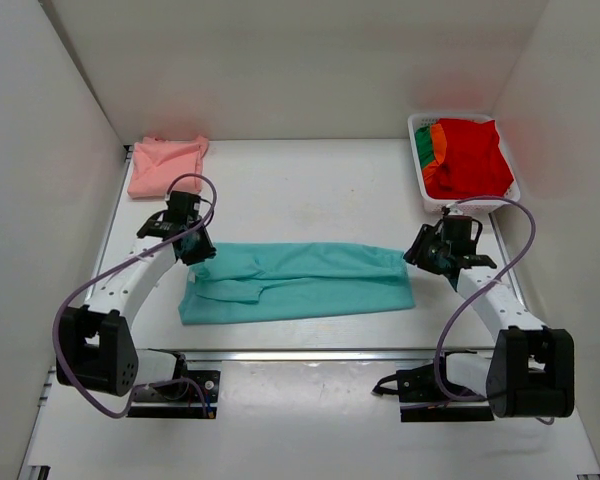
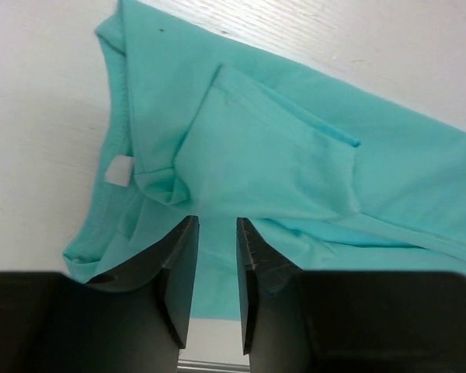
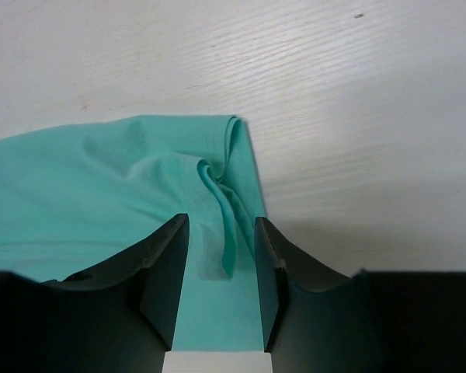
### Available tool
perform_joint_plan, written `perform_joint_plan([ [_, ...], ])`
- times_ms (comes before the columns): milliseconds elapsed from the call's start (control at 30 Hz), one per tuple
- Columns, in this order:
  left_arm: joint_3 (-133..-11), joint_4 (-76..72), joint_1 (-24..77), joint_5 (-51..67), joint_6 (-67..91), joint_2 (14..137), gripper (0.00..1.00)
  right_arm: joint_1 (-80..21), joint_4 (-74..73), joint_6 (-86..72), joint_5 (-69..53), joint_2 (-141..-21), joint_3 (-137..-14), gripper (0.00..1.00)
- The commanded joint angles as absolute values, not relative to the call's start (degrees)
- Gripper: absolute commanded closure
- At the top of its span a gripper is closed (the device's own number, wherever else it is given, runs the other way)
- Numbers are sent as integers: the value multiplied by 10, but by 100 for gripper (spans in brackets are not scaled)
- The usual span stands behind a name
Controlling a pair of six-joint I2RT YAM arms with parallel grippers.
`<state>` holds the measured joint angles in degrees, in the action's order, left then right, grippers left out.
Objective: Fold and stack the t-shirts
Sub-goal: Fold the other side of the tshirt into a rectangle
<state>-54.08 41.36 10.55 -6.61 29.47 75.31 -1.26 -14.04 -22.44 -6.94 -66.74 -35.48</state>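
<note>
Landmark, teal t-shirt (image 1: 300, 283): we log it as a long folded band lying flat on the table (image 1: 310, 190), running left to right. One sleeve is turned onto its upper face near the left end.
Teal t-shirt, left end: the cloth is bunched into a small knot of folds, and a white tag (image 2: 119, 171) shows at the edge.
Teal t-shirt, right end: a raised ridge of cloth runs back from the corner.
Left gripper (image 1: 193, 247): it sits over the far corner of the teal t-shirt's left end. Its fingers (image 2: 179, 264) stand slightly apart, and we see flat cloth through the gap with nothing pinched.
Right gripper (image 1: 427, 252): it is at the far corner of the teal t-shirt's right end. Its fingers (image 3: 167, 264) are apart and wider than the left pair, and the cloth ridge lies in the gap, touching neither pad that we can see.
Salmon pink t-shirt (image 1: 165, 165): it is folded and lies well beyond the teal t-shirt's left end, on the far side.
Basket (image 1: 450, 116): white, it stands well beyond the teal t-shirt's right end, on the far side.
Red t-shirt (image 1: 472, 155): it is heaped in the basket and stays inside the rim.
Green t-shirt (image 1: 422, 150): it shows only as a strip at the basket side nearer the teal t-shirt, under the red.
Orange cloth (image 1: 438, 145): we see a sliver between the green and the red, and we cannot tell what garment it is.
</note>
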Motion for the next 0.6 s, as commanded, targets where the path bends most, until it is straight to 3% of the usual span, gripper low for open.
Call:
perform_joint_plan([
  [0,-547,409,110,-45,314,733,64,-3,-116,-218,-105,-692,-388,63],
  [167,-513,381,121,-4,329,737,66,-11,-112,-213,-136,-749,-408,71],
  [467,-430,336,147,6,372,737,69,-25,-105,-210,-163,-820,-428,61],
  [567,-424,333,154,2,372,751,68,-17,-100,-212,-191,-844,-436,63],
])
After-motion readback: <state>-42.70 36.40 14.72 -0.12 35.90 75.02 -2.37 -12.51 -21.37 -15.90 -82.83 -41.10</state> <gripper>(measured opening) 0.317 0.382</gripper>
